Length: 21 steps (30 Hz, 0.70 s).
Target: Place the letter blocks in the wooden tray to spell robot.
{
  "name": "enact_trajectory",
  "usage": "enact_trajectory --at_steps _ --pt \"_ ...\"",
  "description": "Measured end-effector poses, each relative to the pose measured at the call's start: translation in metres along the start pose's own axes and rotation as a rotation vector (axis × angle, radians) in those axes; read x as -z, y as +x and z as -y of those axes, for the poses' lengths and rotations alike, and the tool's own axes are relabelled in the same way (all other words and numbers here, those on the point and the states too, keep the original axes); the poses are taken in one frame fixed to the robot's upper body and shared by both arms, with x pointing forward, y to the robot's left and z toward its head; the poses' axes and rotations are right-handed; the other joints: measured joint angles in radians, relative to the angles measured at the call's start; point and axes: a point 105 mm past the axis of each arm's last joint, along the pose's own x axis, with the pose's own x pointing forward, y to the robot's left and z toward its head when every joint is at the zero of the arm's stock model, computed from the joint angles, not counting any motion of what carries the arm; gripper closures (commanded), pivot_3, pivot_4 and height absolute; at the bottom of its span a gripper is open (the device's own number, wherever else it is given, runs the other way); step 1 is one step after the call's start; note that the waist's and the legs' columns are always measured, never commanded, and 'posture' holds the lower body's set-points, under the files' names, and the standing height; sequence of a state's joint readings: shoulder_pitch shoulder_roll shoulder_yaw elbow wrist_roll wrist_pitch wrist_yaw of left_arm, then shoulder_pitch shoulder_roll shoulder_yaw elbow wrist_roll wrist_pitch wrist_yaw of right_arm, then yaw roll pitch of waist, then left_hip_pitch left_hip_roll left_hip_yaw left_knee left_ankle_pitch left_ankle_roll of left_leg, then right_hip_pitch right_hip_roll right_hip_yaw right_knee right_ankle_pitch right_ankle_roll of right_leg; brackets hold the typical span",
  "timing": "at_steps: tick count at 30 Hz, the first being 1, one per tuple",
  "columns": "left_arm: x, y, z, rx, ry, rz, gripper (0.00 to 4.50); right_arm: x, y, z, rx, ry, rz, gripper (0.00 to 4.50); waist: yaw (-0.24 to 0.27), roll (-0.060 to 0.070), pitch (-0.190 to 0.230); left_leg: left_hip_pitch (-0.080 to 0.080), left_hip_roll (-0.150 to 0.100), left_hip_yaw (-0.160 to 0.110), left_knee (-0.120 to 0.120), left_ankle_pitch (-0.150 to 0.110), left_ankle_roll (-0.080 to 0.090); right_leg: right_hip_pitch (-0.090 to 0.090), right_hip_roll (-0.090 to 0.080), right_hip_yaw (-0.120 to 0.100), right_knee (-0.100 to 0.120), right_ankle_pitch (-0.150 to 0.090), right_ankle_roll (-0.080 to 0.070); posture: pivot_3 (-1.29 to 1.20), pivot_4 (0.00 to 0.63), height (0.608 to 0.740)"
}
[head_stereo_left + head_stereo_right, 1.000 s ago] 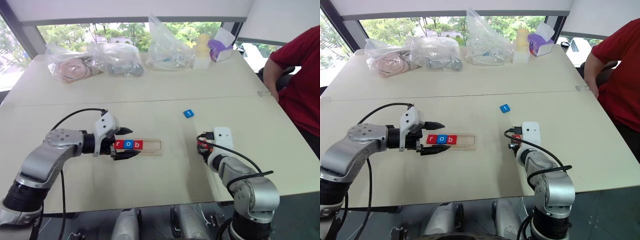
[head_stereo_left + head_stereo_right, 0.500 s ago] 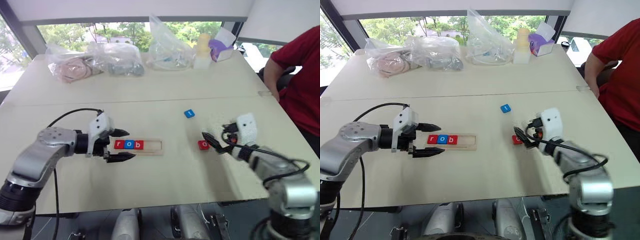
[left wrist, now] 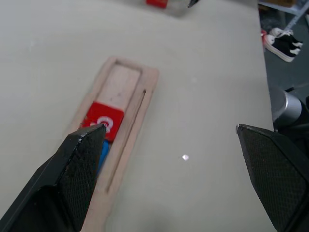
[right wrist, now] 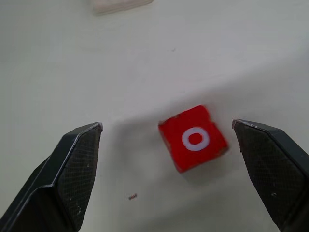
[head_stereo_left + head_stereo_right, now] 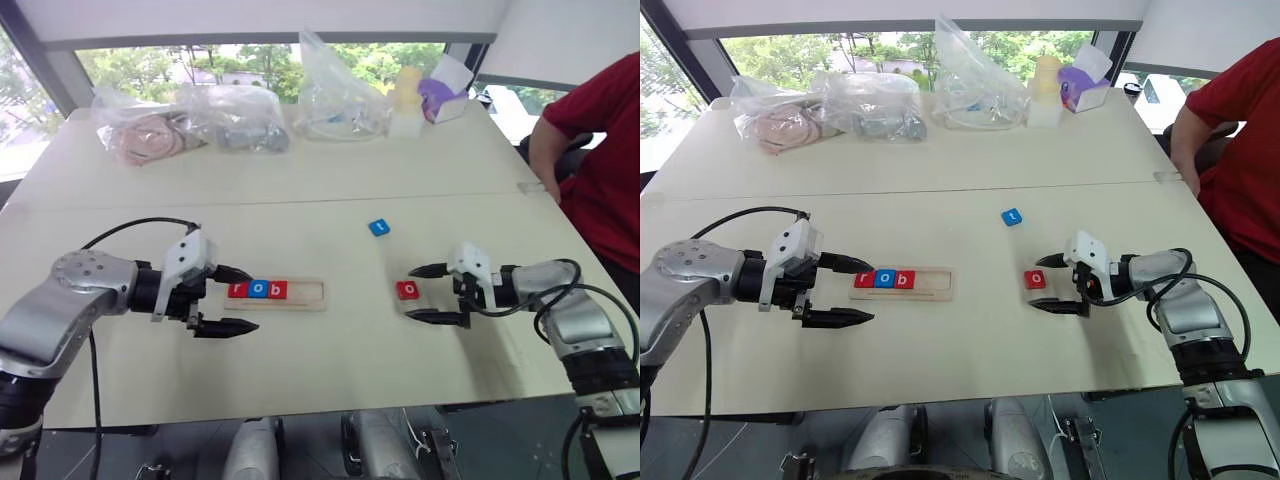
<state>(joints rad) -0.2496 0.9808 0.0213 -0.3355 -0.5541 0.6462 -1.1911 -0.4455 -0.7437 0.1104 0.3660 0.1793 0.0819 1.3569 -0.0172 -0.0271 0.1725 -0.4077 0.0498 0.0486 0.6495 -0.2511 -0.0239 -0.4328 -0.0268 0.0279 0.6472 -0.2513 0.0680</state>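
The wooden tray (image 5: 306, 293) lies left of centre on the table, and its left part holds a red r (image 5: 238, 290), a blue o (image 5: 258, 290) and a red b (image 5: 277, 290). My left gripper (image 5: 253, 299) is open at the tray's left end, with one finger behind it and one in front. A red o tile (image 5: 407, 290) lies flat on the table between the open fingers of my right gripper (image 5: 409, 292); the right wrist view shows this tile (image 4: 194, 138) untouched. Behind it lies a blue t tile (image 5: 378, 228).
Clear plastic bags (image 5: 240, 120) and a purple tissue box (image 5: 440, 92) stand along the table's far side. A person in a red shirt (image 5: 600, 160) sits at the right edge. The table's front edge runs close under both arms.
My right arm has swung out to the right; its gripper has turned level and opened, leaving the red o tile on the table. My left gripper has drawn back a little to the left.
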Motion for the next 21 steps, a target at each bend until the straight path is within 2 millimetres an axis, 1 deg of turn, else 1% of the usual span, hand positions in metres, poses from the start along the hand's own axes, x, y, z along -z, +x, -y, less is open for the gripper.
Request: enact_trajectory --at_steps 4,5,7,9,11,12,15,17,18,21 --pt "0.004 -0.002 0.0 -0.034 -0.013 -0.004 0.0 0.002 0.002 0.013 0.001 -0.031 -0.003 0.04 0.0 0.0 0.0 0.0 0.0 0.0 0.001 0.0 0.0 0.001 0.0 0.0 0.0 0.0 0.0 0.0 0.15 0.738" --pt "0.005 -0.003 0.001 -0.043 -0.017 -0.003 0.0 0.003 0.002 0.016 -0.003 -0.045 -0.008 0.26 0.0 0.0 0.0 0.0 0.0 0.0 0.001 0.0 0.0 0.001 0.0 0.0 0.0 0.0 0.0 0.0 0.15 0.738" --pt "0.006 -0.006 0.001 -0.058 -0.023 -0.01 0.0 0.004 0.003 0.02 -0.002 -0.063 -0.005 0.87 0.0 0.0 0.0 0.001 0.0 0.0 0.001 0.0 0.0 0.001 0.0 0.0 0.001 0.0 0.0 0.0 0.15 0.738" --pt "0.006 -0.008 -0.001 -0.07 -0.023 -0.016 0.0 0.005 0.004 0.022 -0.007 -0.072 0.001 1.81 -0.001 0.0 0.0 0.002 0.0 0.0 0.001 0.0 0.0 0.002 0.0 0.0 0.001 0.0 0.0 0.0 0.15 0.738" --pt "0.005 -0.01 -0.002 -0.082 -0.02 -0.015 0.0 0.005 0.005 0.021 -0.02 -0.078 0.006 2.9 -0.001 0.0 0.0 0.002 0.0 0.0 0.001 0.0 0.0 0.003 0.0 0.0 0.001 0.0 0.0 0.0 0.15 0.738" --pt "0.004 -0.011 -0.003 -0.087 -0.02 -0.015 0.0 0.005 0.006 0.021 -0.027 -0.081 0.009 3.33 -0.001 0.0 0.0 0.003 0.0 0.0 0.001 0.0 0.0 0.003 0.0 0.0 0.001 0.0 0.0 0.0 0.15 0.738" --pt "0.004 -0.012 -0.003 -0.091 -0.017 -0.015 0.0 0.005 0.006 0.021 -0.039 -0.059 0.013 3.31 0.0 0.0 0.0 0.003 0.0 0.0 0.001 0.0 0.0 0.003 0.0 0.0 0.001 0.0 0.0 0.0 0.15 0.738" --pt "0.004 -0.012 -0.003 -0.09 -0.016 -0.019 0.0 0.001 0.008 0.018 -0.059 -0.022 0.027 3.31 0.0 0.0 0.0 0.003 0.0 0.0 0.001 0.0 0.0 0.003 0.0 0.0 0.001 0.0 0.0 0.0 0.15 0.738" --pt "0.005 -0.013 -0.003 -0.092 -0.016 -0.027 0.0 -0.005 0.014 0.014 -0.076 -0.005 0.046 3.31 -0.003 0.0 0.0 0.003 0.001 0.0 0.001 0.0 0.0 0.003 0.0 0.0 0.002 0.0 0.0 0.0 0.15 0.738" --pt "0.009 -0.017 -0.006 -0.109 -0.015 -0.053 0.0 -0.033 0.04 0.003 -0.105 0.017 0.117 3.31 -0.009 0.001 0.001 0.003 0.001 0.0 0.0 0.0 0.0 0.001 0.0 0.0 0.005 0.001 0.0 0.0 0.15 0.738"
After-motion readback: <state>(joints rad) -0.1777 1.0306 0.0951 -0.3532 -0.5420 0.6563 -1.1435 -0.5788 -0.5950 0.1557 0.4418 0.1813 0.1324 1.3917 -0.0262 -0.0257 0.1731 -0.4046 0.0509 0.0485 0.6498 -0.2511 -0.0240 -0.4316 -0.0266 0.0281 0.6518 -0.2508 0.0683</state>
